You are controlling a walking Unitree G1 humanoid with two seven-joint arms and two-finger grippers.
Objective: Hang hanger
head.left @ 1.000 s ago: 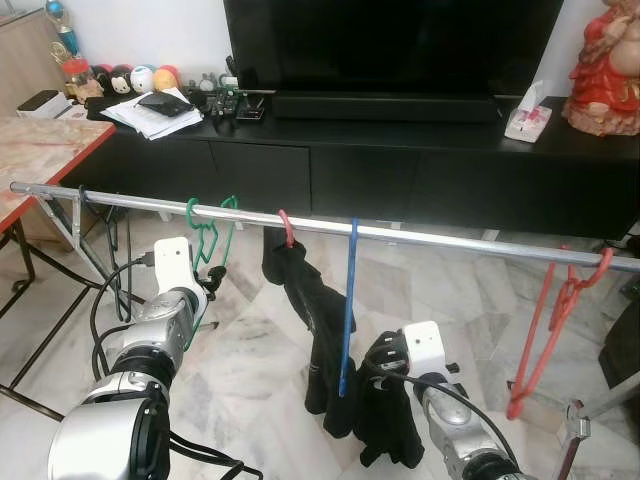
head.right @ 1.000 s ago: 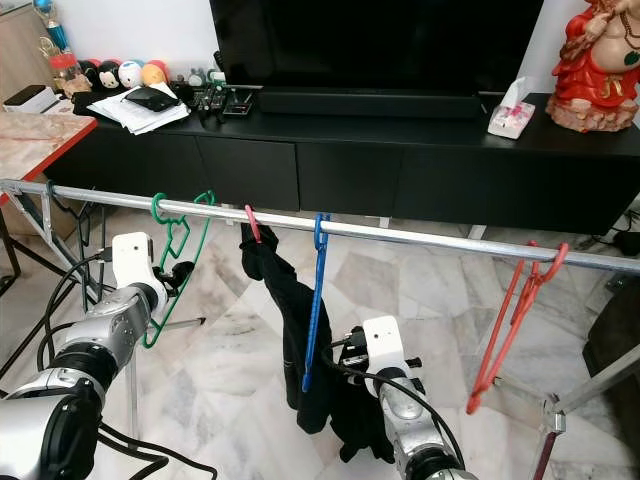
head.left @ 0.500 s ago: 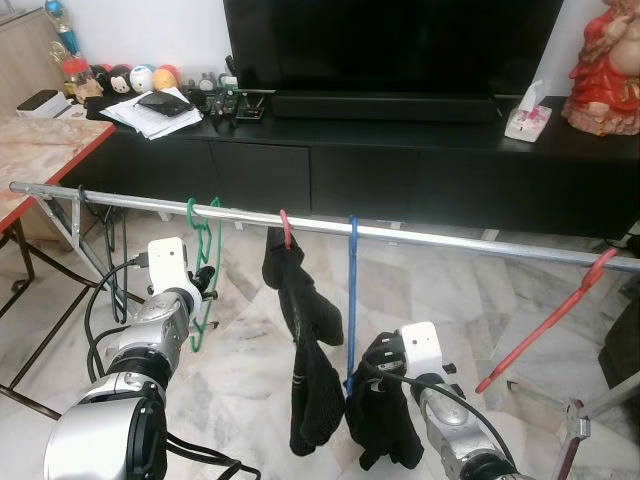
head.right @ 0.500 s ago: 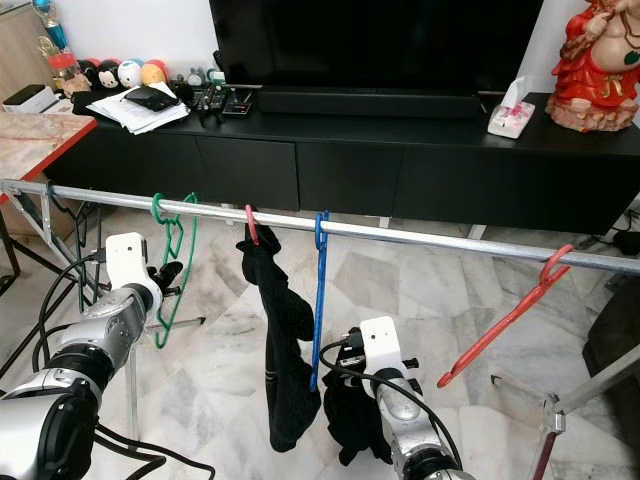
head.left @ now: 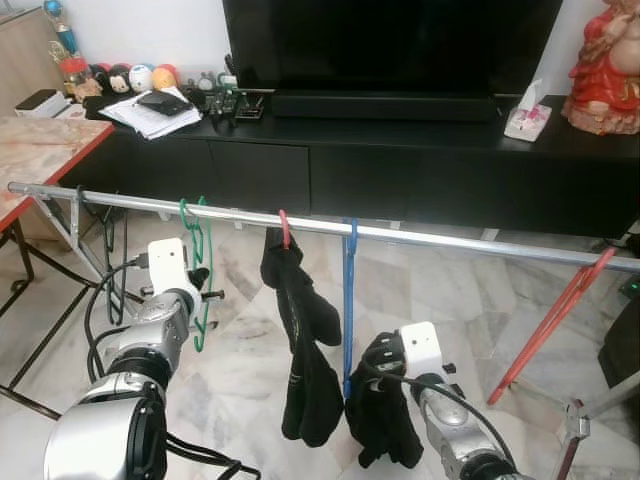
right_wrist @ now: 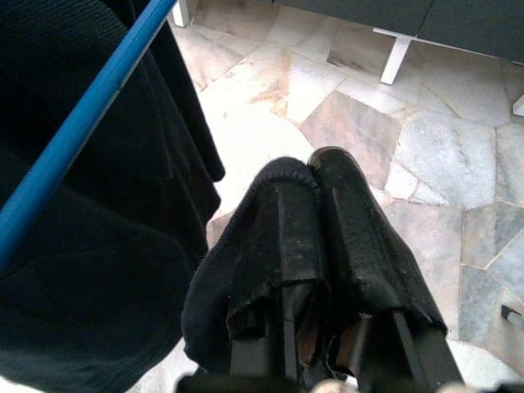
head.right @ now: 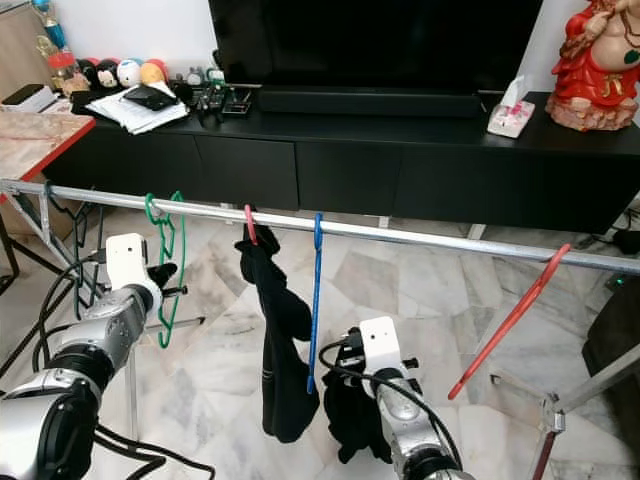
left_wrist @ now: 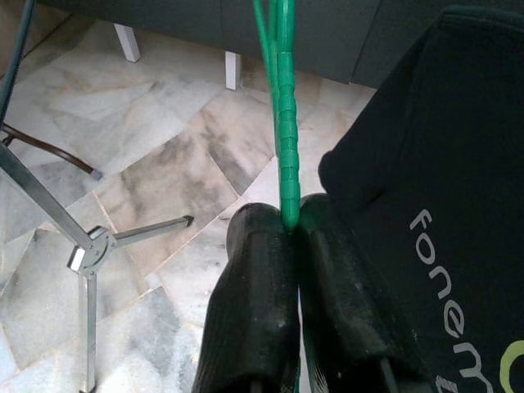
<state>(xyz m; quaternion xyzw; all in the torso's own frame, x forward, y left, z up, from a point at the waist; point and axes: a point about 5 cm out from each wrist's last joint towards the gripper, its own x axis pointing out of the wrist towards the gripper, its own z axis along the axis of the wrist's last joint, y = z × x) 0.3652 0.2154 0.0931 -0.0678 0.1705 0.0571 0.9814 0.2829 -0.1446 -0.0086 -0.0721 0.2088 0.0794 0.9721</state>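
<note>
Your left gripper (left_wrist: 288, 225) had its jaws clenched on the green hanger (head.left: 197, 262), which hung by its hook from the metal rail (head.left: 450, 241) near the rail's left end. Your right gripper (right_wrist: 315, 176) sat low under the rail, its jaws clamped on a fold of black cloth (right_wrist: 246, 270) hanging beside the left finger. Beside it hung a blue hanger (head.left: 348, 300), and a black garment (head.left: 305, 350) dangled from a red hook (head.left: 285, 228). A red hanger (head.left: 555, 322) hung tilted at the rail's right end. Behind stood a black counter (head.left: 400, 165) with a television (head.left: 390, 45).
</note>
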